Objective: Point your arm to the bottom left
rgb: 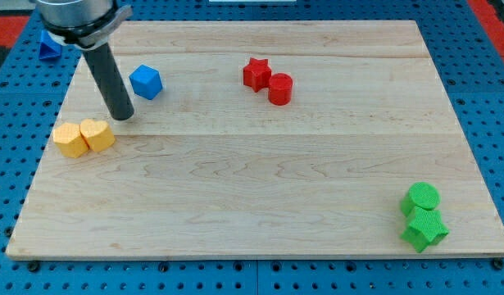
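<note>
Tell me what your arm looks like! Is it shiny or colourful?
Not colourful. My arm ends in a straight, smooth, dark grey-black rod, round like a thick marker, with a slight sheen down its side. At the view's top it fits into a wider round mount, dark with a paler grey band. I can't see any cables or markings. My tip is its lower end, just above the yellow blocks and left of the blue block.

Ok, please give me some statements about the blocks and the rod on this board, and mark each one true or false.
1. My tip is just above the two yellow blocks. True.
2. The blue block touches the red star. False: they are far apart.
3. The red star touches the red cylinder. True.
4. The green blocks are at the view's top left. False: bottom right.
5. My tip is at the bottom left corner. False: upper left.
</note>
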Action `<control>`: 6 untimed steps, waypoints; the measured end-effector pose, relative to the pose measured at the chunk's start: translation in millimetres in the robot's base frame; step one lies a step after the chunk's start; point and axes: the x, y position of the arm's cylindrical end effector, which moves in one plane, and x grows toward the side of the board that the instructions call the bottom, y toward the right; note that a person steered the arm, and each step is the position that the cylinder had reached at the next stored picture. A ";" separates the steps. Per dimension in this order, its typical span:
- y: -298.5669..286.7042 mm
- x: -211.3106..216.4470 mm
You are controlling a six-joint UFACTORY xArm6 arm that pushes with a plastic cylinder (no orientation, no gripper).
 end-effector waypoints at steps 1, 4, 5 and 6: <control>-27.9 -44.2; 153.3 11.3; 120.7 105.6; -5.8 149.3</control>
